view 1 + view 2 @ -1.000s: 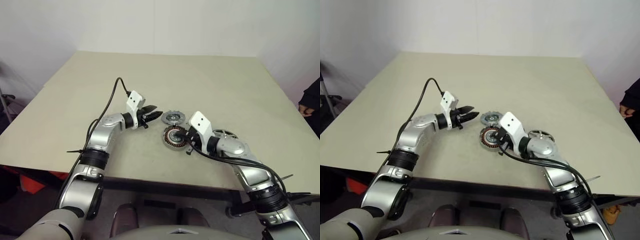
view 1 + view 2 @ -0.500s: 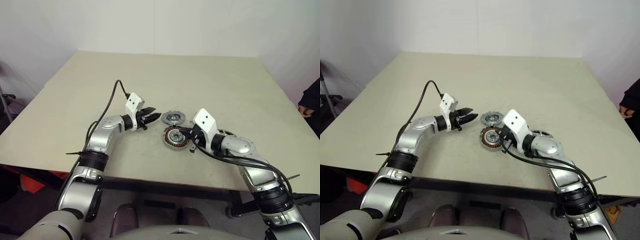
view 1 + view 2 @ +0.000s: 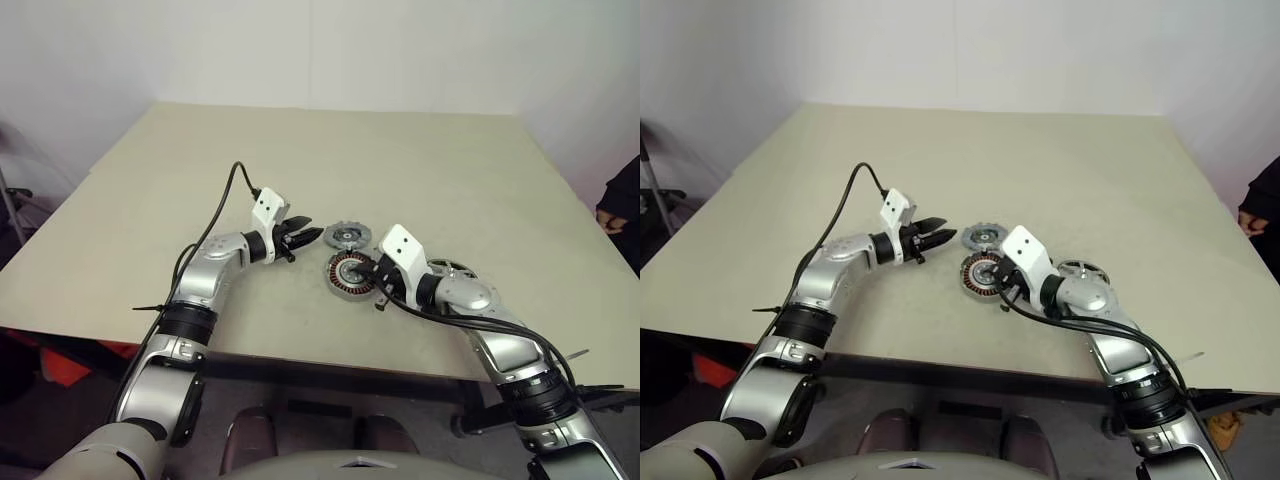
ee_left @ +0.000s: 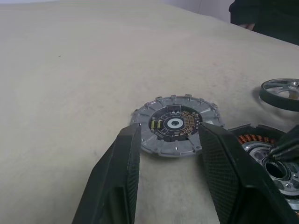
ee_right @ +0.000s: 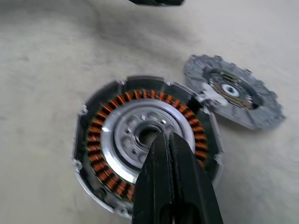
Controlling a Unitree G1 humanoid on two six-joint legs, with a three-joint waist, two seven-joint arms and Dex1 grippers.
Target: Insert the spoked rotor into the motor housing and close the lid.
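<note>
Motor housing (image 3: 349, 273) lies flat on the beige table (image 3: 420, 170), near the front edge, copper windings showing around a silver centre. Lid (image 3: 346, 237) lies flat just behind it, opened out, toothed edge up against the housing's rim; looks joined there by a small tab, tho the join is hard to make out. Spoked rotor (image 3: 1081, 271) sits on the table to the robot's right of the housing, mostly hidden behind the right arm; from the left wrist cam its black rim and silver spokes (image 4: 280, 92) show clear of the housing, not touching.

R gripper (image 5: 169, 154): fingers pressed together, nothing between them, tips over the housing's silver hub. Can't tell if the tips actually touch the metal. The wrist comes in from the robot's right, pointing down-left.

L gripper (image 3: 309, 236): jaws part open, empty, tips just beside the lid on its left side and a little above the table. In the wrist cam the two fingers (image 4: 119, 177) frame the lid w/o touching it.

A person's dark sleeve shows at the far right table edge.
</note>
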